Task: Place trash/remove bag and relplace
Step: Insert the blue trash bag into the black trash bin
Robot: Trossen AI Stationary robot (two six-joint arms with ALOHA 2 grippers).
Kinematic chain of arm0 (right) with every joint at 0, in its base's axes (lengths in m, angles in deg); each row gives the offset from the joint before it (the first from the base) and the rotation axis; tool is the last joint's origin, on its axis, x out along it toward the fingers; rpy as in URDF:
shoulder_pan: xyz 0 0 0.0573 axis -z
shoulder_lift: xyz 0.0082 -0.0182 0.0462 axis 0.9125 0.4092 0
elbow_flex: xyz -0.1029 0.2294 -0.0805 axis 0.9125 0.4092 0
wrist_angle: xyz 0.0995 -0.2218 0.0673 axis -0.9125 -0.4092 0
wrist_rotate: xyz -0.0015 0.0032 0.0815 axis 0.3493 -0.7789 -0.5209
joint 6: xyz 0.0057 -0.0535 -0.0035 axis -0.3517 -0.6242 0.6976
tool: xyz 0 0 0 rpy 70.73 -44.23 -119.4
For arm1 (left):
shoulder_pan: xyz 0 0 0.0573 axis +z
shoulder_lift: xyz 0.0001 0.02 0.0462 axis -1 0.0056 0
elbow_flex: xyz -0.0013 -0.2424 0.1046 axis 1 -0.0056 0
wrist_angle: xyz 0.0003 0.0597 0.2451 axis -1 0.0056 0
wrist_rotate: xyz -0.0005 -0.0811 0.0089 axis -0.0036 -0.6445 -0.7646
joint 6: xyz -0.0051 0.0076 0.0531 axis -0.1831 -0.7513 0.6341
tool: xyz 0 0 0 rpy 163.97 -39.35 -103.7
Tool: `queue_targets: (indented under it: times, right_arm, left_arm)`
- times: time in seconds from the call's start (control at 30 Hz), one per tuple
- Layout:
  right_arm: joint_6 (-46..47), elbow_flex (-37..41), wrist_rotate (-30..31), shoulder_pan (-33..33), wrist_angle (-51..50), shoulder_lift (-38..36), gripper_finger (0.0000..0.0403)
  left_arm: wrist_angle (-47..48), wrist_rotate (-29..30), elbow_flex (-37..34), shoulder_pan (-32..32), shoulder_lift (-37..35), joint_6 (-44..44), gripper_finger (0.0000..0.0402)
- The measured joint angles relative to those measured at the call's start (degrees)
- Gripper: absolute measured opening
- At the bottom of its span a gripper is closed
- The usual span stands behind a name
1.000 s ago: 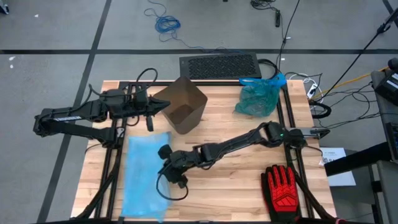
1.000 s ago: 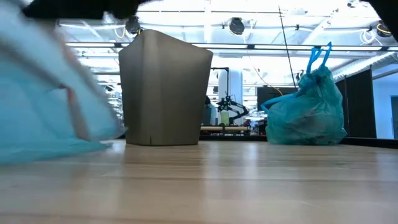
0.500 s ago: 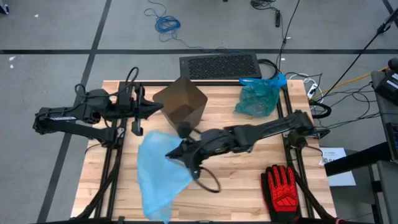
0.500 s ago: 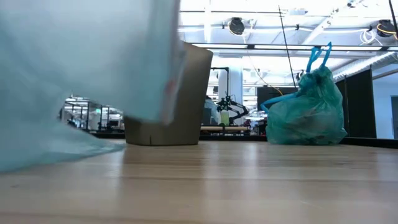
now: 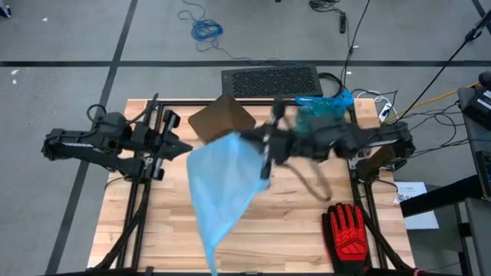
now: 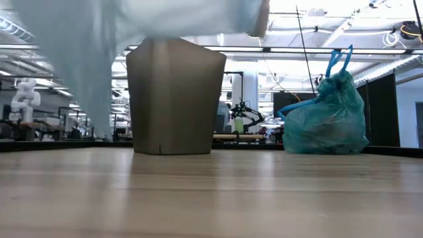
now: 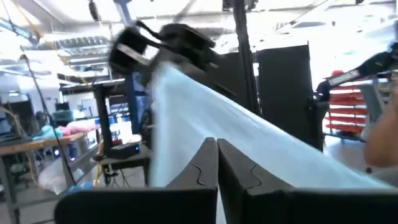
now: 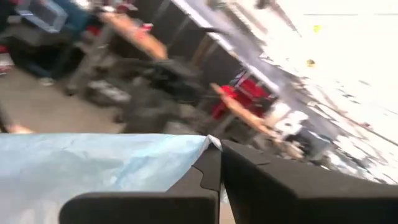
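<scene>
Above the bin, blue bag pinched in right gripper jaws

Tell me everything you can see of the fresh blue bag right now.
The blue bag is a thin, pale, see-through plastic liner, unfilled. It hangs in the air, off the table, spread wide at the top and tapering to a point below. The right gripper is shut on its upper corner, beside the brown bin. In the low view it drapes in front of the bin's top. The left gripper, shut, sits beside its other edge; contact is unclear.
</scene>
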Motion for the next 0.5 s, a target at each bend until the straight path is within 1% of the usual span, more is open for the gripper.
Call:
queue_targets:
  times: [0.13, 0.3, 0.5]
  right_arm:
    - [-0.8, 0.0, 1.15, 3.92, 0.91, -3.04, 0.0]
    - [-3.19, -0.02, 1.07, 9.82, 10.55, -4.79, 0.0]
    - [-10.22, 0.0, 0.55, 14.74, 21.88, -4.59, 0.0]
  left_arm:
    - [-0.66, -0.07, 0.0, -1.17, 0.54, 2.2, 0.0029]
    - [-2.17, 0.05, -0.02, -1.58, 1.06, 3.0, 0.0056]
    - [-1.64, 0.93, 0.0, -1.58, 1.13, 3.03, 0.0061]
